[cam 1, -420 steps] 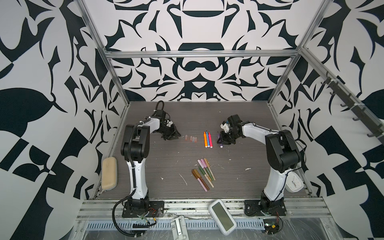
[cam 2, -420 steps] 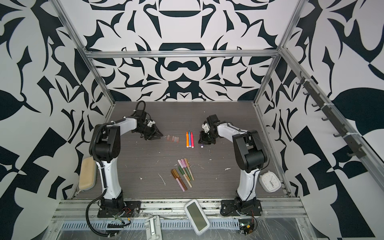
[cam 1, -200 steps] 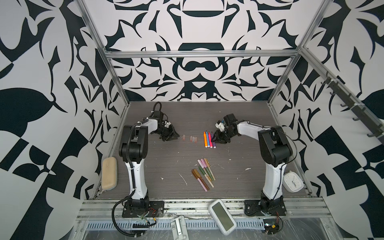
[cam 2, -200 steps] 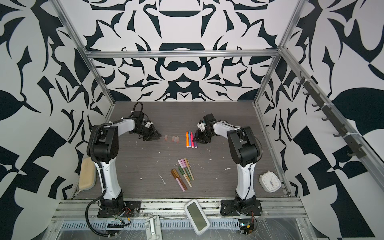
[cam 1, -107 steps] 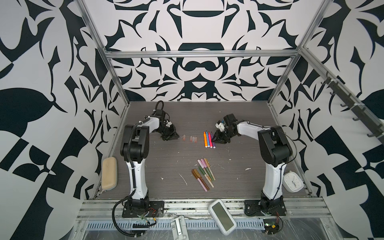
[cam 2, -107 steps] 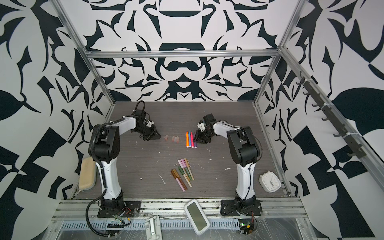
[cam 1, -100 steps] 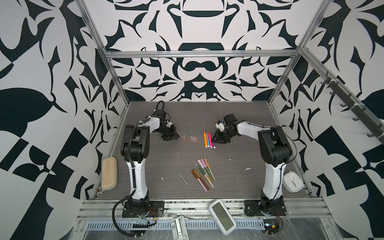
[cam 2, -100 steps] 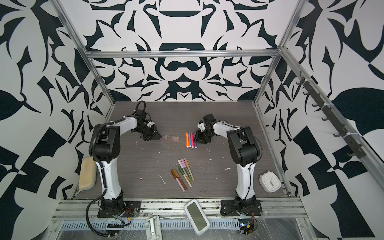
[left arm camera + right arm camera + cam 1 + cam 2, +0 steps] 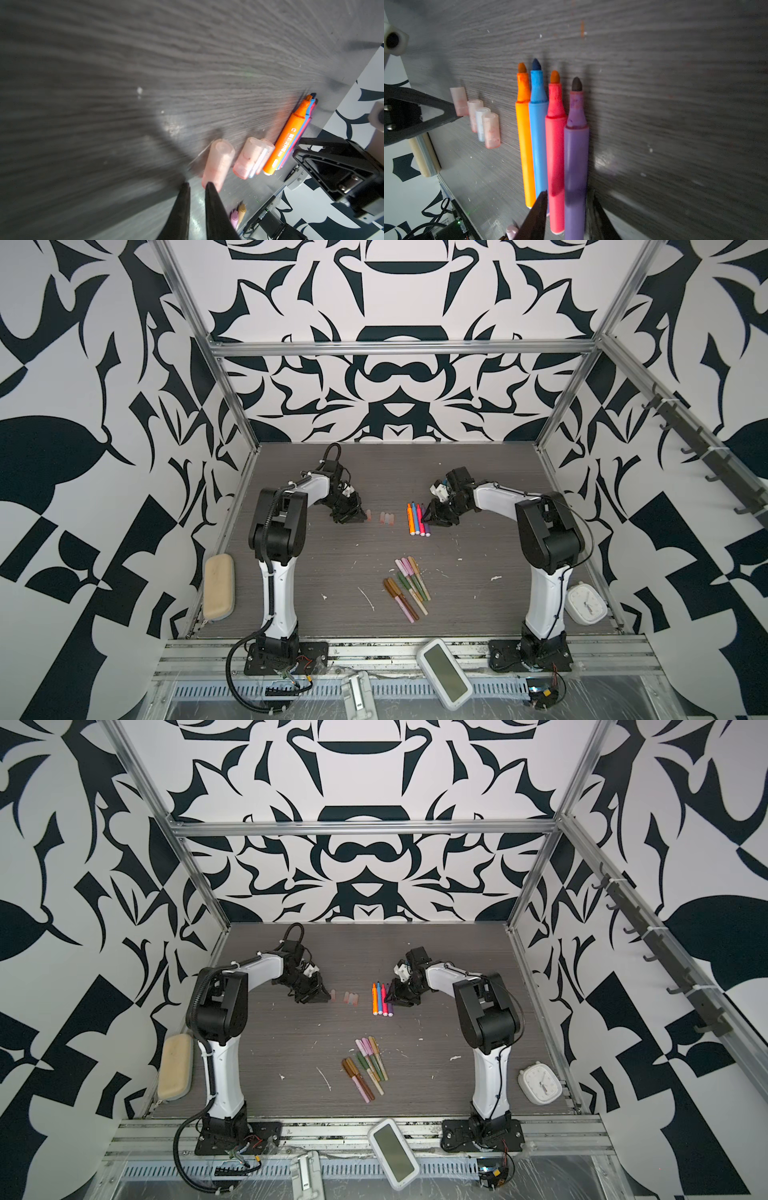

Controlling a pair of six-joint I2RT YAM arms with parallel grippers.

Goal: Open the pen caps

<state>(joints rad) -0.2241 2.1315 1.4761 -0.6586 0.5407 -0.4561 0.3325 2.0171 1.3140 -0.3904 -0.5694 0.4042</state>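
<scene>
Pen caps (image 9: 491, 129), four short translucent pale-pink plastic tubes, lie flat on the dark wood-grain tabletop (image 9: 332, 556) in a loose row beside the orange marker pen (image 9: 525, 145) and parallel to it. Three of them touch side by side, near the orange pen. The fourth cap (image 9: 218, 164) lies a little apart, farthest from the orange pen.

The orange pen is uncapped, its felt tip bare. On its side away from the caps lie a blue marker pen (image 9: 537, 135), a pink-red marker pen (image 9: 555, 155) and a purple marker pen (image 9: 576, 158). All are uncapped and packed barrel to barrel, with tips pointing the same way.

The left gripper (image 9: 196, 186), black with tapered fingers, sits low at the fourth cap, on the side away from the orange pen. Its jaws stand a narrow slit apart with nothing between them, and one fingertip (image 9: 210, 194) meets the cap's end.

The right gripper (image 9: 569, 194) is at the rear ends of the pens, on the far side of the row from the orange pen. Its jaws are parted and straddle the pink-red and purple barrels. Whether they press on either barrel cannot be told.

Nearer the robot bases than the orange pen, and well apart from it, a cluster of capped pens (image 9: 407, 589) in pink, green, gold and brown lies on the table.
</scene>
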